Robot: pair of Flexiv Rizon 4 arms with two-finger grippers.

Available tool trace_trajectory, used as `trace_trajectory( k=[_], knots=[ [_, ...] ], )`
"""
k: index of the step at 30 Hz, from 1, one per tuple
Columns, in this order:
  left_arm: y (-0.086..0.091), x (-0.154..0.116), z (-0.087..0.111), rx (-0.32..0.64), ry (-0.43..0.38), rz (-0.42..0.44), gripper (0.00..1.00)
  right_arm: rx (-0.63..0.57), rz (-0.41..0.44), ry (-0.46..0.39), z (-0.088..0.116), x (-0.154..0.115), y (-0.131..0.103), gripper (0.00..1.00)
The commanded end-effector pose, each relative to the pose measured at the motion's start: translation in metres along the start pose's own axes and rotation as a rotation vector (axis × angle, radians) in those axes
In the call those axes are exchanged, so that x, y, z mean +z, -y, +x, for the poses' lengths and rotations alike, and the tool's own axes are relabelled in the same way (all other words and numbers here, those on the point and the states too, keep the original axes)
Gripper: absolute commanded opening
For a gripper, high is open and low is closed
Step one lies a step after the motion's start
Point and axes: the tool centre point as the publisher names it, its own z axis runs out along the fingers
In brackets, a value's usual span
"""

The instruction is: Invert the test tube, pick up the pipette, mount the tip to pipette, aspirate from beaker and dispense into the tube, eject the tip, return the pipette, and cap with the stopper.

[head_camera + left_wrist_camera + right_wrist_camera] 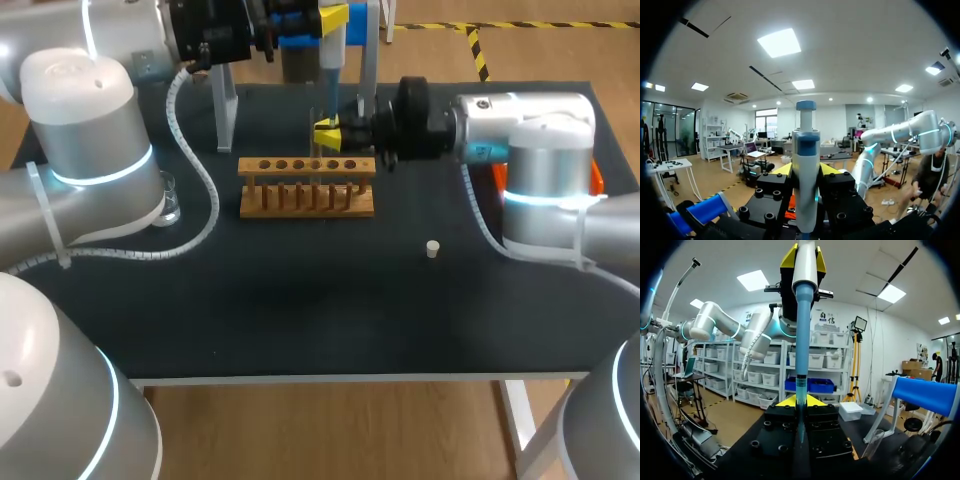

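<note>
Grey left arm (90, 130) and right arm (540, 130) meet above the black worktop (300, 310), by the wooden rack (307, 186). Clamped in the left end effector (806, 170), the pipette (806, 150) stands upright, tip down and gripped by the right end effector (331, 134). By the left arm, the beaker (168, 203); right of the rack, the stopper (432, 248).

Beaker (172, 205) largely behind the left arm (90, 130); pipette (332, 50) top past the head view's edge, tip (802, 340) seemingly within right hand (328, 135).
</note>
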Motion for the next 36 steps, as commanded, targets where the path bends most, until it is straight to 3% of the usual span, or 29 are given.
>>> trace_trajectory(
  k=[1,7,8,9,26,36],
  knots=[
    [-0.010,0.000,0.000,-0.002,0.002,-0.001,0.00,-0.007,0.003,-0.002,-0.001,0.001,-0.017,0.00],
    [-0.010,0.000,0.000,-0.002,0.002,-0.001,0.00,-0.001,0.025,-0.001,0.002,0.001,-0.007,0.04],
    [-0.010,0.000,0.000,-0.002,0.002,-0.001,0.00,0.003,0.030,0.003,0.002,0.000,-0.004,0.46],
    [-0.010,0.000,0.000,-0.002,0.002,-0.001,0.00,0.007,0.034,0.004,0.003,-0.001,0.000,0.99],
    [-0.010,0.000,0.000,-0.002,0.002,-0.001,0.00,0.020,0.145,0.032,0.024,-0.055,0.048,1.00],
    [-0.010,0.000,0.000,-0.002,0.002,-0.001,0.00,-0.020,0.198,0.042,0.037,-0.073,0.051,1.00]
  ],
)
